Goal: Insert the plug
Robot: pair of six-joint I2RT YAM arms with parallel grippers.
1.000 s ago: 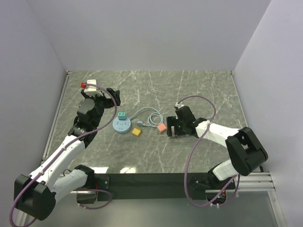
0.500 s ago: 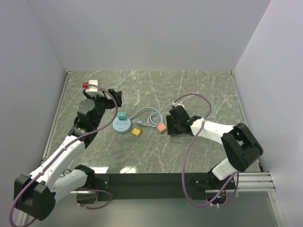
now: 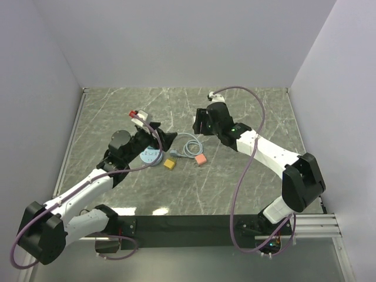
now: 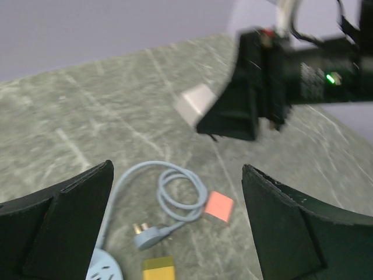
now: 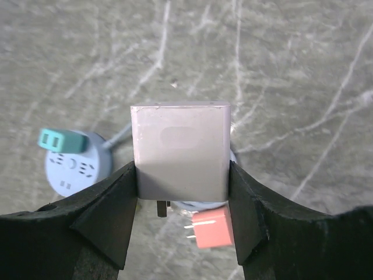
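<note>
My right gripper [image 3: 198, 122] is shut on a white cube plug [image 5: 180, 151] and holds it above the table, prongs down. It also shows in the left wrist view [image 4: 250, 87] with the white plug [image 4: 197, 104]. Below it lie the round pale blue power strip [image 5: 78, 166] with a teal plug [image 5: 61, 140] in it, and a pink plug [image 5: 213, 227]. My left gripper [image 3: 167, 140] is open and empty, hovering over the strip's [image 3: 151, 155] right edge; its fingers frame the blue cable [image 4: 180, 186].
A yellow plug [image 3: 170, 164] and the pink plug [image 3: 201, 159] lie right of the strip. The strip's coiled blue cable [image 3: 187, 144] ends in a blue pronged plug [image 4: 148, 234]. White walls enclose the marbled table [image 3: 247, 111].
My right gripper rose from the table beside the pink plug and moved back and left. My left arm swung right, so its gripper now hangs over the power strip.
</note>
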